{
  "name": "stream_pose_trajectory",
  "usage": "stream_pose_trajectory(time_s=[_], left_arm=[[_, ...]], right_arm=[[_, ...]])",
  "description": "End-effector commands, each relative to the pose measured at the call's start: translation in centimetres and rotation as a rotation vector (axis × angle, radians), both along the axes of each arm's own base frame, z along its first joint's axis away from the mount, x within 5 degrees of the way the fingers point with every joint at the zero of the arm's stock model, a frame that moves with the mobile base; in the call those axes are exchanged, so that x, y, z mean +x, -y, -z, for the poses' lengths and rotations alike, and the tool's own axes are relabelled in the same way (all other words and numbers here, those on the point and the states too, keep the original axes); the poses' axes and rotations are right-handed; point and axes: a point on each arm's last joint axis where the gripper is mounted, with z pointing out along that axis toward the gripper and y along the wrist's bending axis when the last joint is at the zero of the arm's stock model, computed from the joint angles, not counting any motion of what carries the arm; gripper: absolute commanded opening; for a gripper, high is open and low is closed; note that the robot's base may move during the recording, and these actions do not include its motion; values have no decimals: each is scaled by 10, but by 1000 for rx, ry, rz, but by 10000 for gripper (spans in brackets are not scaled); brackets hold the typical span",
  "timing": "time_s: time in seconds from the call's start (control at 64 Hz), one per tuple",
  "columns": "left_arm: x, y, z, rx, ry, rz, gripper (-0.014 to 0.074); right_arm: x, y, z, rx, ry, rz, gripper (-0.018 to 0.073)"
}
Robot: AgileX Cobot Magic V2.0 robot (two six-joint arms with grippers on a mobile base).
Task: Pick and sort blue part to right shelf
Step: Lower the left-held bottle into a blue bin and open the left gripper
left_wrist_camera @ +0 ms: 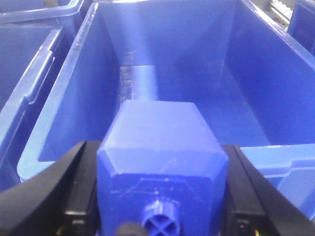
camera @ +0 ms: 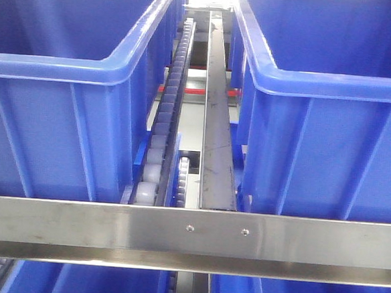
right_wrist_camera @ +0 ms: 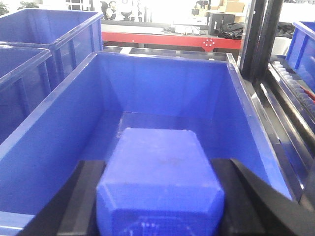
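Note:
My left gripper (left_wrist_camera: 160, 164) is shut on a blue part (left_wrist_camera: 160, 142), a deep-blue block with sloped shoulders and a small round cross-ribbed cap (left_wrist_camera: 160, 222) facing the camera. It hangs over the near rim of an open blue bin (left_wrist_camera: 64, 108). My right gripper (right_wrist_camera: 160, 184) is shut on a similar blue block (right_wrist_camera: 160, 167); its cap is cut off by the frame edge. It hangs over another blue bin (right_wrist_camera: 54, 128). The right shelf shows in the front view with its steel front rail (camera: 109, 224) and two screws. Neither gripper shows there.
A roller track (camera: 165, 124) and a steel divider (camera: 216, 141) run between two large blue bins (camera: 56, 130) (camera: 329, 149). More bins sit below the rail (camera: 92, 283). Neighbouring bins (left_wrist_camera: 24, 64) (right_wrist_camera: 29, 59) stand left of each gripper. A dark post (right_wrist_camera: 258, 39) rises at the right.

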Motion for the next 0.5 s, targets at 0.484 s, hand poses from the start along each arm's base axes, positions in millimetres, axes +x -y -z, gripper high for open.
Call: stream_pose_trajectory(time_s=[0.484], left_arm=[[38, 1, -55, 51, 79, 4, 405]], right_arm=[[47, -5, -38, -12, 74, -13, 403]])
